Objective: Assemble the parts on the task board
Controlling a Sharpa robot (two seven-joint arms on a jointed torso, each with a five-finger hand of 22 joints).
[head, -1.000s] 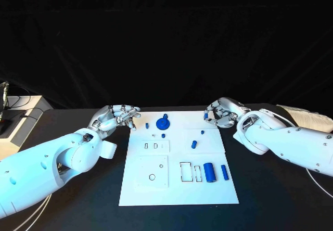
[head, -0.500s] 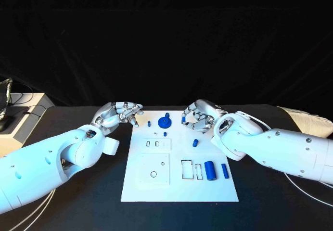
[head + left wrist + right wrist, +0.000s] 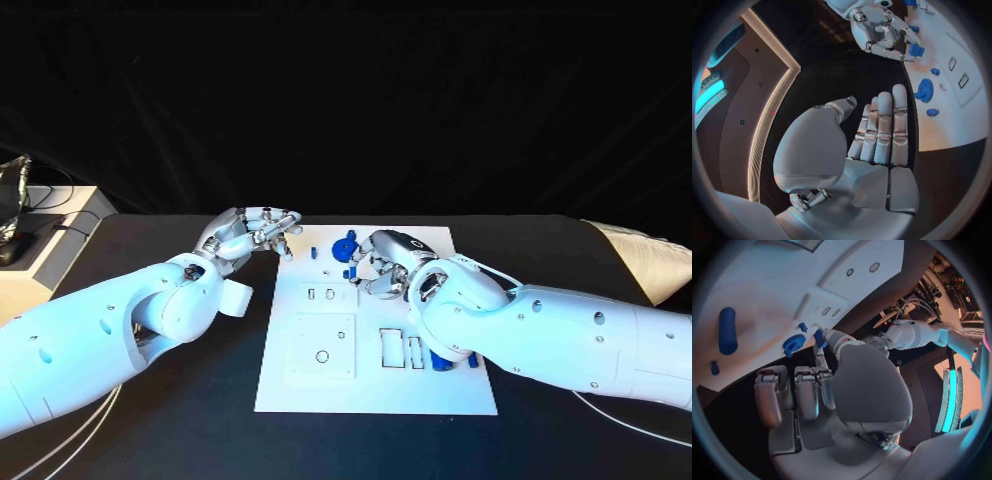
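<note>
At frame centre, the right robot hand (image 3: 382,262) pinches a small blue part (image 3: 819,337) over the task board (image 3: 378,390); left robot hand (image 3: 254,233) spread.

My right hand (image 3: 384,262) is no longer off the far right corner of the task board (image 3: 378,390); it now sits over the board's far middle, just beside the blue gear (image 3: 343,247). It pinches a small blue part (image 3: 819,337) between thumb and a finger (same piece it carried a second ago). Its forearm now covers the board's right side, hiding most of the long blue cylinder (image 3: 437,357).
</note>
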